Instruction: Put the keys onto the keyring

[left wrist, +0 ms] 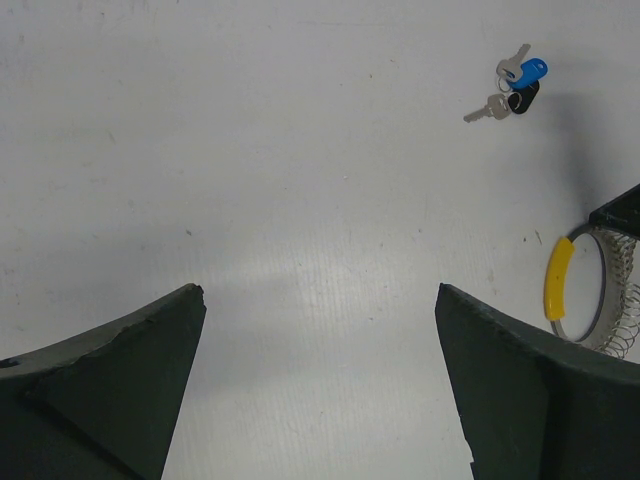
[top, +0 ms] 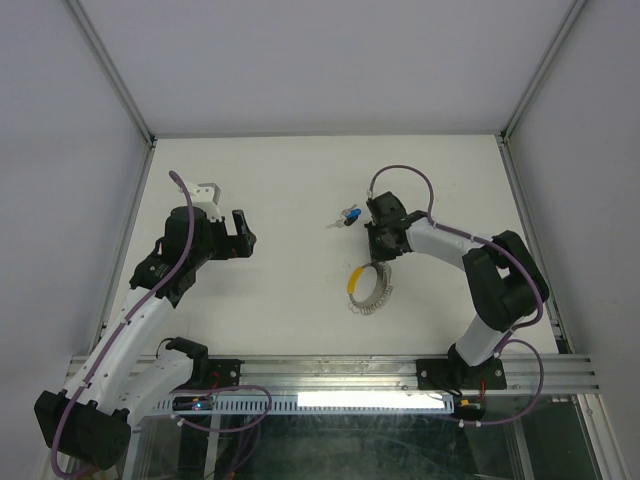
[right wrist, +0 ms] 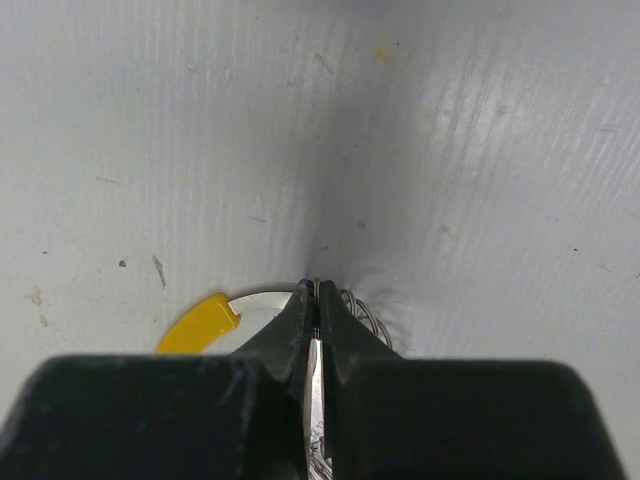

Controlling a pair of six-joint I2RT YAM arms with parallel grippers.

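The keys [top: 347, 216] lie in a small bunch on the white table, one with a blue head, one with a black head; the left wrist view shows them at the top right [left wrist: 515, 85]. The keyring [top: 357, 281], a silver coiled ring with a yellow segment, lies nearer the front. My right gripper [top: 379, 258] is shut on the keyring's far edge; in the right wrist view its jaws [right wrist: 317, 295] pinch the thin metal band beside the yellow segment [right wrist: 198, 332]. My left gripper [top: 243, 235] is open and empty, left of both, over bare table [left wrist: 318, 292].
The keyring [left wrist: 575, 285] shows at the right edge of the left wrist view, with a corner of the right gripper [left wrist: 620, 210] above it. Aluminium frame posts and grey walls bound the table on the left, right and back.
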